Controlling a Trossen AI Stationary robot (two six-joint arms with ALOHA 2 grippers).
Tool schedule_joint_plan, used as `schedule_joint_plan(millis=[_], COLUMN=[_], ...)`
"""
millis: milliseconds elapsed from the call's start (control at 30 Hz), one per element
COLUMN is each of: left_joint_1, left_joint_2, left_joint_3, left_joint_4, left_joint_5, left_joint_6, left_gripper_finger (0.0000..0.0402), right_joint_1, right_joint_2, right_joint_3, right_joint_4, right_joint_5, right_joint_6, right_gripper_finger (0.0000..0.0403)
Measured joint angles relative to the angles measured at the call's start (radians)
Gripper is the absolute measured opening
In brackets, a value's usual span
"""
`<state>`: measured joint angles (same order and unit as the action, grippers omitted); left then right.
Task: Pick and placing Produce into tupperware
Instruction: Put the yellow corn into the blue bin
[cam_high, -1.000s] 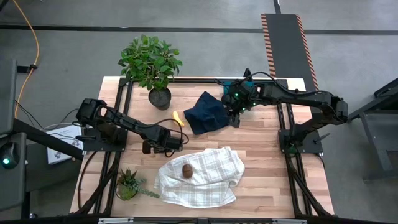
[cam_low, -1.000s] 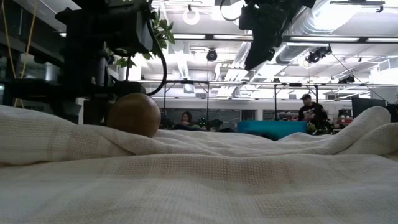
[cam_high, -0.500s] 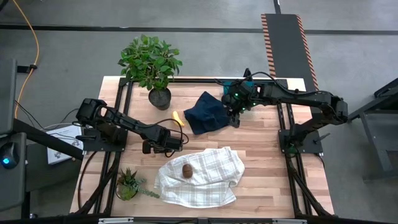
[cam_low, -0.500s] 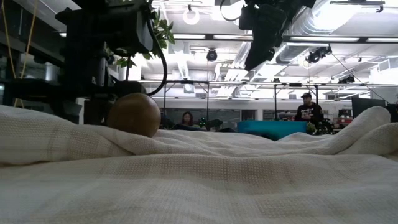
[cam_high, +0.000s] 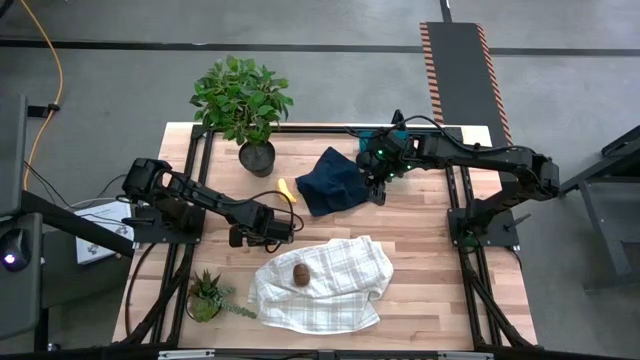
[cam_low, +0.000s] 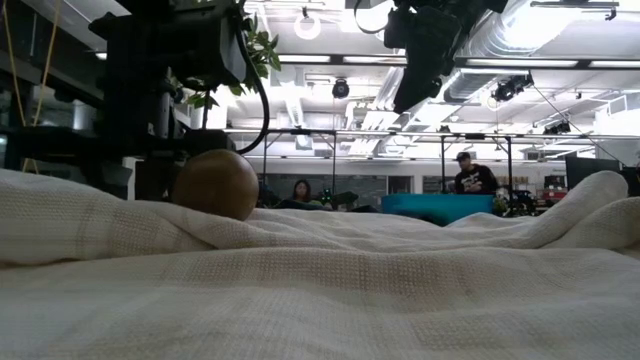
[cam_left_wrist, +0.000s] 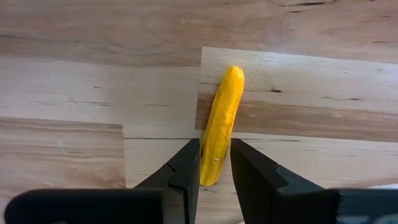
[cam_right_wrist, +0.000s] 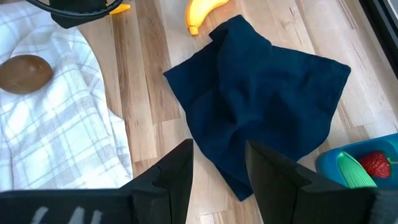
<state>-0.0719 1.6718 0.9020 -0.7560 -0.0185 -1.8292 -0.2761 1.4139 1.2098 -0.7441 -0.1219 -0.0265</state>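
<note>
navy cloth (cam_high: 335, 181), plaid cloth (cam_high: 325, 283), 2 potted plants (cam_high: 243, 105), wood table (cam_high: 420, 240)

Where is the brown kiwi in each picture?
High view: the brown kiwi sits low in the middle, on the white checked cloth.
Low view: left of centre, big and round, on the cloth's top fold.
Left wrist view: not in it.
Right wrist view: at the far left edge, on the cloth.
Shared landmark: the white checked cloth under it.

Pale wooden table (cam_high: 420, 250), woven checked cloth (cam_high: 335, 285), glossy plastic banana (cam_left_wrist: 221, 124), matt navy cloth (cam_right_wrist: 267, 106)
</note>
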Motion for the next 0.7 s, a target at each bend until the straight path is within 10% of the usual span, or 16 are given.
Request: schedule_joint_plan(millis=[700], left_joint_1=[0.000], left_joint_2=[0.000], left_joint_3=[0.000], left_joint_4=[0.095], left_joint_5=[-0.001], left_joint_6=[0.049], left_gripper_finger=[0.0010], right_joint_1=[0.000], right_joint_2=[0.000], right_joint_3=[0.000], right_joint_4=[0.000], right_joint_5=[0.000], right_joint_6=[0.002], right_gripper_finger=[0.0139])
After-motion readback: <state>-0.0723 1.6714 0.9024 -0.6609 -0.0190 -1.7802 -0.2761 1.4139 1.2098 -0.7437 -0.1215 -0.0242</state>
